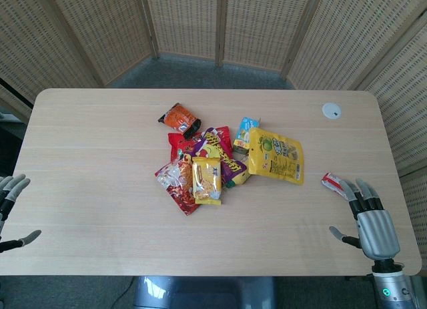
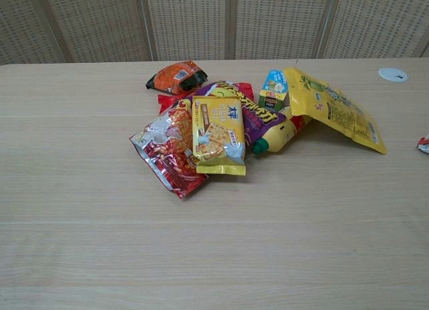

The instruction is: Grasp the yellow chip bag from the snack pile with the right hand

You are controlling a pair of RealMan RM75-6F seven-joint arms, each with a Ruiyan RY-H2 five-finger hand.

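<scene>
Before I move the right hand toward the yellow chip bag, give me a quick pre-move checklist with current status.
1. Right hand empty, fingers spread: ok.
2. Yellow chip bag visible at the pile's right edge: ok.
3. Bag free of overlap: not ok, its left end leans on the green-capped bottle.
4. Path from hand to bag: not ok, a small red-and-white packet lies by the fingertips.
5. Left hand away from the pile: ok.

A staged test space: a bare wooden table [image 1: 100, 189] ringed by woven wicker screens [image 1: 187, 22]
</scene>
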